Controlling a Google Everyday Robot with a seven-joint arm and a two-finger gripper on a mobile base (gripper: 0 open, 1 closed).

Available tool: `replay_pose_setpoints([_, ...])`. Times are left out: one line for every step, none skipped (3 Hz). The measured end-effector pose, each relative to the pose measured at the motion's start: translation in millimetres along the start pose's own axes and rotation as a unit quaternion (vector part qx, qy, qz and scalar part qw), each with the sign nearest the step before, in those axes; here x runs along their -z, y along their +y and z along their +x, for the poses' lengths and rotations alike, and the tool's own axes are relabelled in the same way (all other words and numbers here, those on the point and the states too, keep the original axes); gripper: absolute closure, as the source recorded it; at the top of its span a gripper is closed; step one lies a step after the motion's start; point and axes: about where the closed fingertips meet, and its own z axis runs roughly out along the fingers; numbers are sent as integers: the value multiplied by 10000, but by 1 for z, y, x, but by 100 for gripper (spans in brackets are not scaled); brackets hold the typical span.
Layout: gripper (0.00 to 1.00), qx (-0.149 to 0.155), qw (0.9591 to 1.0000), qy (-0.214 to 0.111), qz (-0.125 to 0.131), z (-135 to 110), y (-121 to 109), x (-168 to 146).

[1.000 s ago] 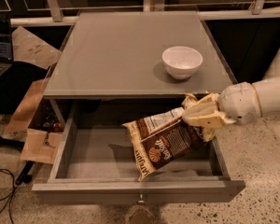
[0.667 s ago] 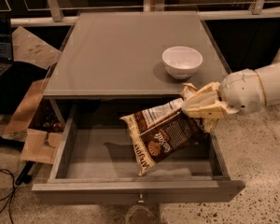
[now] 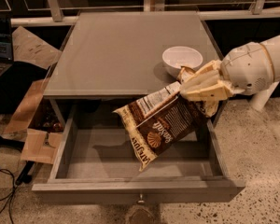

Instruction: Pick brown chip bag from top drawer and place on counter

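The brown chip bag [image 3: 161, 125] hangs in the air above the open top drawer [image 3: 135, 185], its upper right end pinched by my gripper [image 3: 193, 85]. The gripper comes in from the right, level with the front edge of the counter [image 3: 116, 50], and is shut on the bag. The bag tilts down to the left, label side up, clear of the drawer floor. The drawer is pulled fully out, grey inside, with a small metal knob at its front.
A white bowl [image 3: 182, 59] stands on the counter's right front part, just behind the gripper. Cardboard boxes [image 3: 35, 125] and cables lie on the floor to the left. A railing runs behind the cabinet.
The gripper has lifted the chip bag up out of the drawer, from being held lower in the drawer to hanging near the counter's front edge.
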Motion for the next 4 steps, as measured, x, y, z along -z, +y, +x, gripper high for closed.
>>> replay_pose_setpoints([100, 0, 10000, 0, 0, 0, 0, 0])
replay_pose_setpoints([100, 194, 9996, -104, -153, -20, -8, -15])
replay_pose_setpoints([100, 493, 9972, -267, -485, -51, -23, -43])
replay_pose_setpoints([100, 835, 9934, -334, -706, -83, -40, -66])
